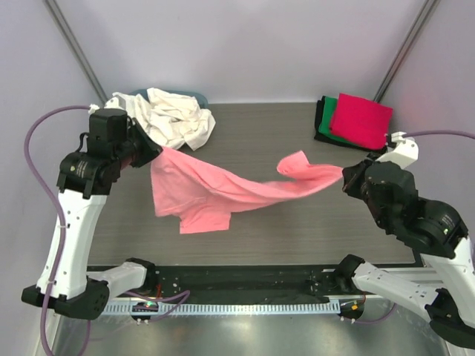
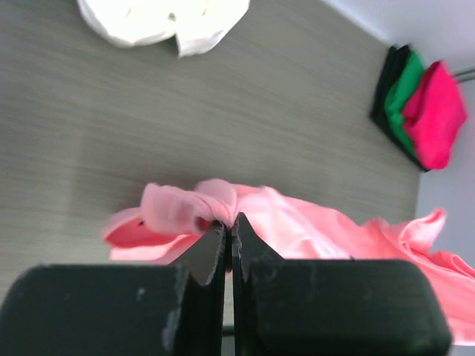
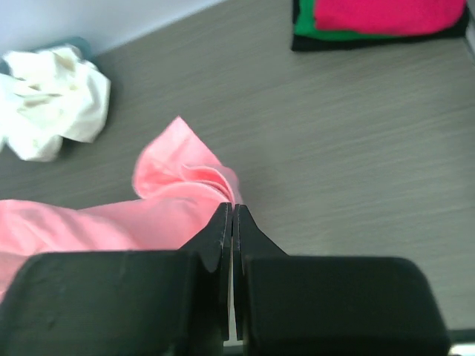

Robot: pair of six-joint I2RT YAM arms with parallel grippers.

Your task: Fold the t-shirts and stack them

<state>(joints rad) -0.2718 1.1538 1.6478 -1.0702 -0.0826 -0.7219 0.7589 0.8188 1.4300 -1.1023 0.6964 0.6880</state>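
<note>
**Desk:** What do we have over the table (image 1: 297, 222)?

**Photo:** Both arms at work. We see the pink shirt (image 1: 215, 189) strung between them, lifted at its two ends and twisted into a band near the right.

**Desk:** The left gripper (image 1: 157, 153)?

**Photo:** Its jaws are pressed together on a bunched fold at the shirt's left end. In the wrist view we see the cloth pinched right at the tips.

**Desk:** And the right gripper (image 1: 344, 176)?

**Photo:** It is clamped on the same shirt at the opposite end. A loose flap curls up just beside the fingers.

**Desk:** How does the cloth hang?

**Photo:** The wider part droops below the left gripper toward the table. From above we cannot tell whether the lowest hem touches the surface.

**Desk:** What else do we name?

**Photo:** The white shirts (image 1: 174, 119) (a crumpled heap at the far left) lie near the left gripper, with the rim of a tub (image 1: 197, 96) showing behind them. At the far right corner sits a folded stack: the red shirt (image 1: 361, 120) on top, the green shirt (image 1: 325, 126) under it, the black shirt (image 1: 319, 110) at the bottom. The stack lies well apart from the pink shirt.
</note>
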